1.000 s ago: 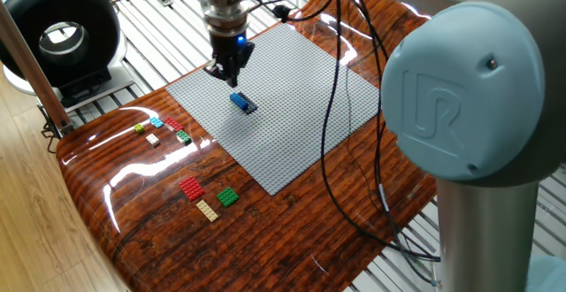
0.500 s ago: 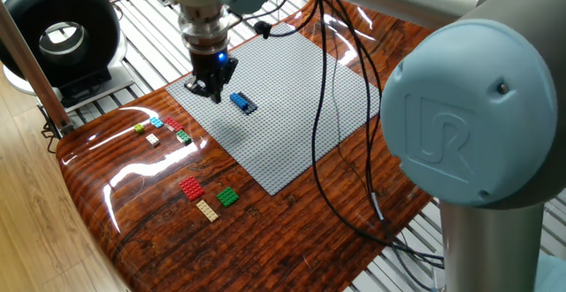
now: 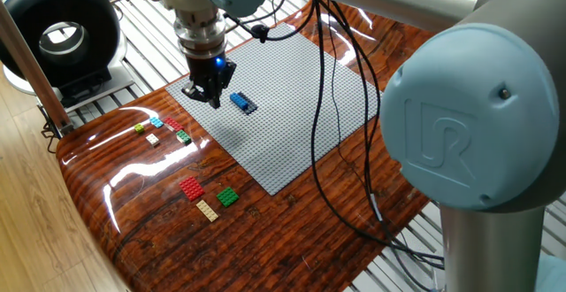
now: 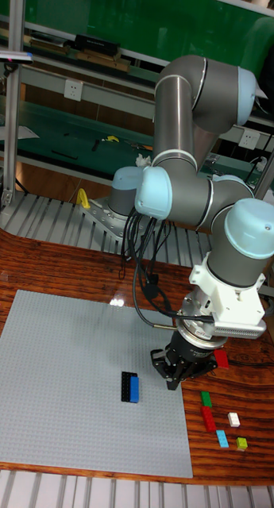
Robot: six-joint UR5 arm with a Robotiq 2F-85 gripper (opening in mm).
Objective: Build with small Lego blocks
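The small Lego blocks are lying in three places: a blue and black pair (image 3: 242, 103) is sitting pressed on the grey baseplate (image 3: 292, 106) just beside the gripper (image 3: 209, 93), whose fingers are hanging over the plate's edge; they are together. The risk is the claw knocking that pair while travelling low; a cluster of small bricks (image 3: 164, 129) is lying near on the wooden table (image 3: 150, 203), a red, green and tan group (image 3: 209, 196) is sitting farther off, and black cables (image 3: 340, 133) are hanging from the arm.

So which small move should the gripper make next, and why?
Probably move on toward the loose small Lego blocks and descend over one. The gripper hangs near the grey baseplate edge, apparently empty; the blue block already sits on it.
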